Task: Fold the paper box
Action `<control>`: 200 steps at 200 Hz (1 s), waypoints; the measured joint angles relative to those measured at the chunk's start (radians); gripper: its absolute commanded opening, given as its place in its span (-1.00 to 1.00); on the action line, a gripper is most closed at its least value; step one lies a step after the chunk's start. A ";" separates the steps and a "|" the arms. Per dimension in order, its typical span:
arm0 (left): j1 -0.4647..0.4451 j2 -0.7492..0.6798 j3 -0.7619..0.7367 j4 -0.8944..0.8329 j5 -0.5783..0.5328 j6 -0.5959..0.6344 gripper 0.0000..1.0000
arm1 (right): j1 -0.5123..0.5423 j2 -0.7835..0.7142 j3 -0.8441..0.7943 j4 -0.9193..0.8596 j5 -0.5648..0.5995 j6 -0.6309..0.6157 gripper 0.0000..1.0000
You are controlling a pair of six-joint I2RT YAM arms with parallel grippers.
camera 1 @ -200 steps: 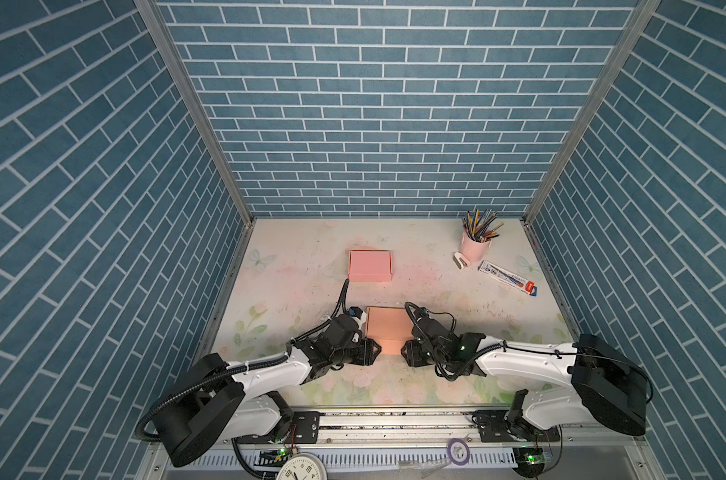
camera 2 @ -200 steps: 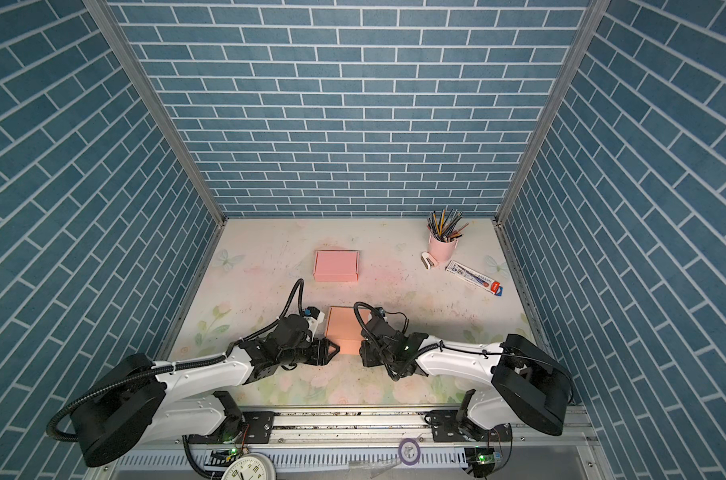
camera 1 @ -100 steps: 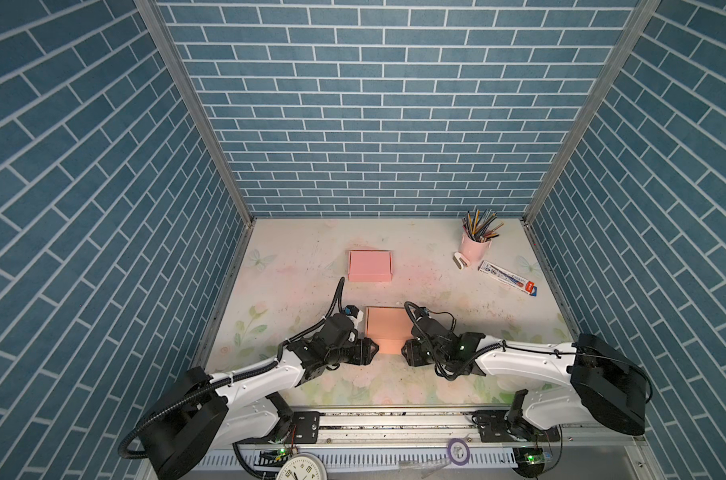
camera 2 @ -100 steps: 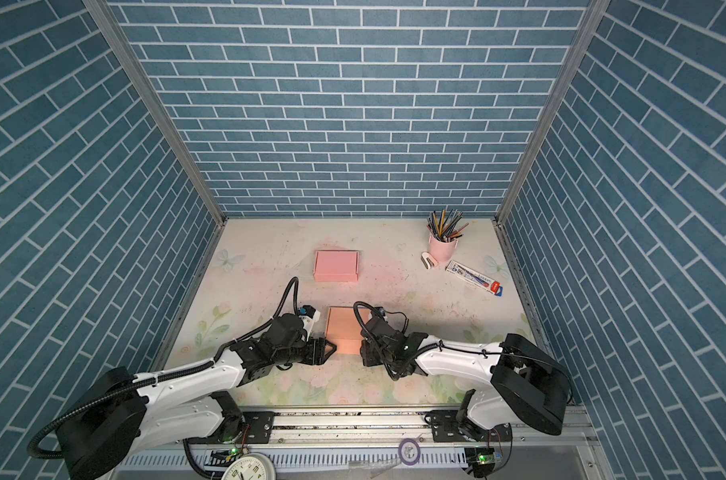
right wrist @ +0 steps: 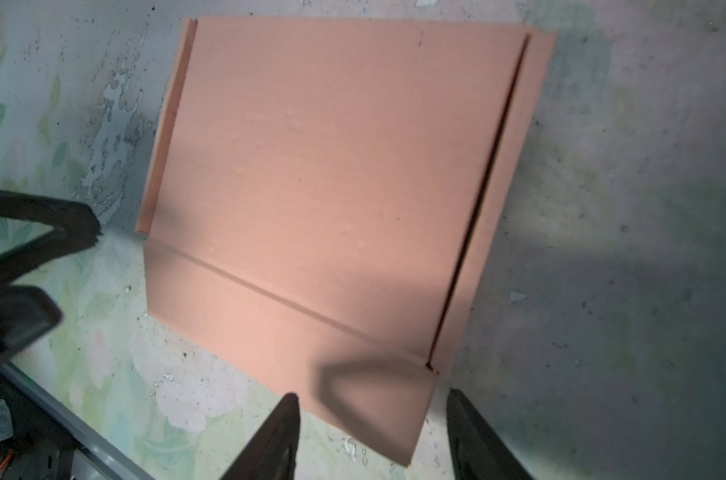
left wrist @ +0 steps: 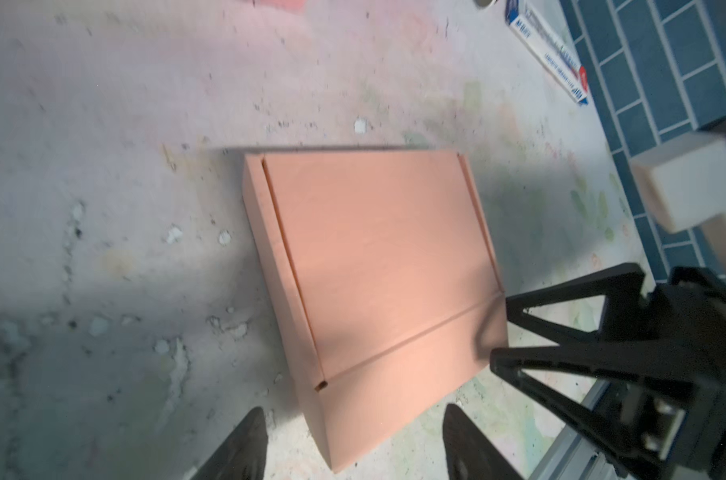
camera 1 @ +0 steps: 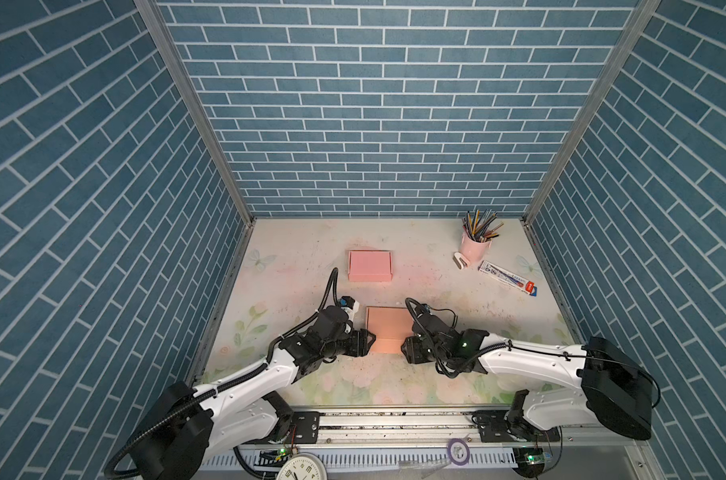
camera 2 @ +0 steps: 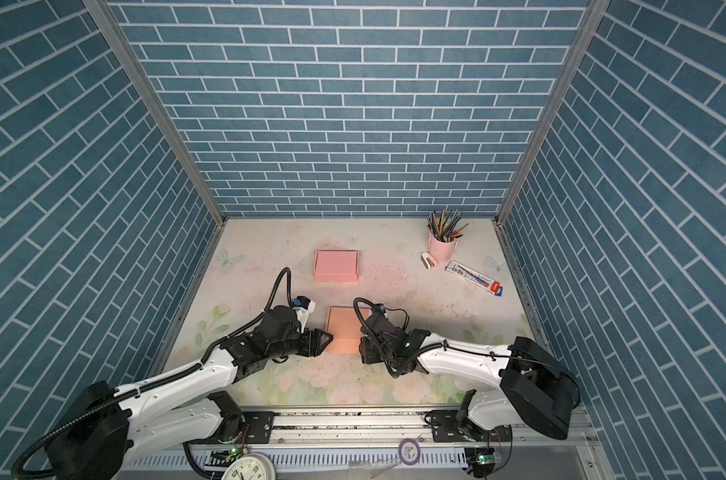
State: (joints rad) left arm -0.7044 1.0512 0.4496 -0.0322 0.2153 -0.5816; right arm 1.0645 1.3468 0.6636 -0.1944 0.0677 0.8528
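Left claw (camera 1: 368, 342), right claw (camera 1: 404, 351), both agape

A pink cup (camera 1: 471, 249) of pencils (camera 1: 481, 220) stands right of centre, a long white carton (camera 1: 507, 277) just beside it. A clock (camera 1: 301, 467) sits at the bottom edge.

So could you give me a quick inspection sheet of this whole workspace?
Surface: flower-print tabletop, scuffed.
Job's things: orange paper box, lid down, flat near the front; pink box behind it.
Clutter: pink cup of pencils, blue-and-white carton, far right.
Claws: left claw and right claw open, at the orange box's near corners.
Cables: black cable loops over each wrist.
Surroundings: blue brick-pattern walls; clock by the front rail.
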 measured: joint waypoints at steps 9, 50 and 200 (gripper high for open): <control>0.010 -0.002 0.019 0.000 -0.005 0.014 0.36 | 0.000 0.000 0.006 -0.008 0.000 0.000 0.25; 0.063 0.062 0.073 0.038 0.003 0.045 0.33 | -0.006 0.001 0.017 -0.026 -0.008 0.000 0.28; -0.001 -0.066 -0.102 0.117 0.047 -0.014 0.38 | -0.013 0.083 0.113 -0.112 -0.049 0.003 0.35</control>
State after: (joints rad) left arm -0.7055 0.9848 0.3473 0.0849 0.2619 -0.5961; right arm 1.0515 1.4300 0.7765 -0.3065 0.0189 0.8558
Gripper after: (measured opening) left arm 0.693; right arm 0.675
